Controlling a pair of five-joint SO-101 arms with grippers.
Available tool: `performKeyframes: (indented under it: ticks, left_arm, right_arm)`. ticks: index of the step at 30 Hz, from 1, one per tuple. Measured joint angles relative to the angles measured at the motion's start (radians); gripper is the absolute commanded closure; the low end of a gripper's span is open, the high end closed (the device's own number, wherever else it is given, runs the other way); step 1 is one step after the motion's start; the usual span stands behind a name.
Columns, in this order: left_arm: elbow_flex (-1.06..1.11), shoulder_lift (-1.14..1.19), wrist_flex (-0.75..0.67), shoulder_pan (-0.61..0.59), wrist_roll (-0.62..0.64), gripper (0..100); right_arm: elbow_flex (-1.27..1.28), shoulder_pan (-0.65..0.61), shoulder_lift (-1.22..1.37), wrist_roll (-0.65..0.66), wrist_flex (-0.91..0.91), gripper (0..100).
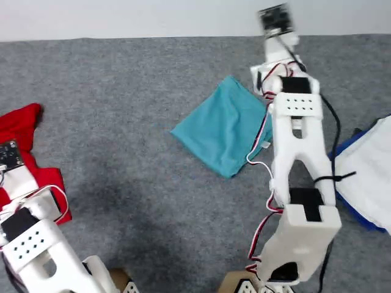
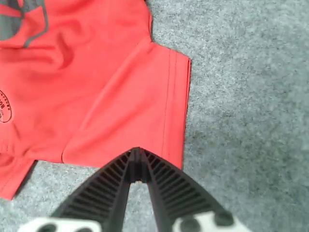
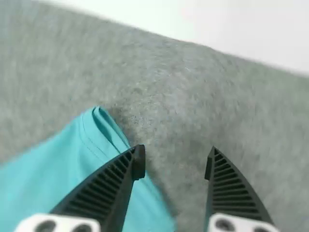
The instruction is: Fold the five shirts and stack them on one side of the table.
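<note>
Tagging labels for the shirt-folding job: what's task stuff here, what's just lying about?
Job: folded teal fabric shirt; rumpled red fabric shirt; white fabric shirt at the table edge; blue shirt under it.
Not job: grey felt table cover; white wall behind.

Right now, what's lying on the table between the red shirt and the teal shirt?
Nothing. In the high view, the stretch from the red shirt to the teal shirt is bare grey table cover.
</note>
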Motion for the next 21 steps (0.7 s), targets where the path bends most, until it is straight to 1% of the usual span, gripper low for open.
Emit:
performKeyframes:
  ticks: [3, 5, 9, 13, 17, 21]
  left_arm:
    - [0.000, 0.000, 0.000, 0.000, 0.000, 100]
    - [0.000, 0.000, 0.000, 0.000, 0.000, 100]
    - [0.000, 0.000, 0.000, 0.000, 0.000, 100]
    - [0.000, 0.000, 0.026, 0.000, 0.000, 100]
    - [0.000, 0.000, 0.044, 0.000, 0.000, 100]
    - [0.000, 0.000, 0.046, 0.000, 0.000, 100]
  right_arm:
    - [0.000, -0.002, -0.032, -0.173, 0.081, 78.3]
    - [0.000, -0.003, -0.052, -0.264, 0.158, 78.3]
    - [0.000, 0.008, -0.083, -0.391, 0.324, 78.3]
    - [0.000, 0.005, -0.100, -0.552, 0.466, 77.5]
    - [-0.005, -0.015, -0.100, -0.723, 0.575, 68.4]
    - [-0.005, -0.072, -0.089, -0.839, 0.600, 58.3]
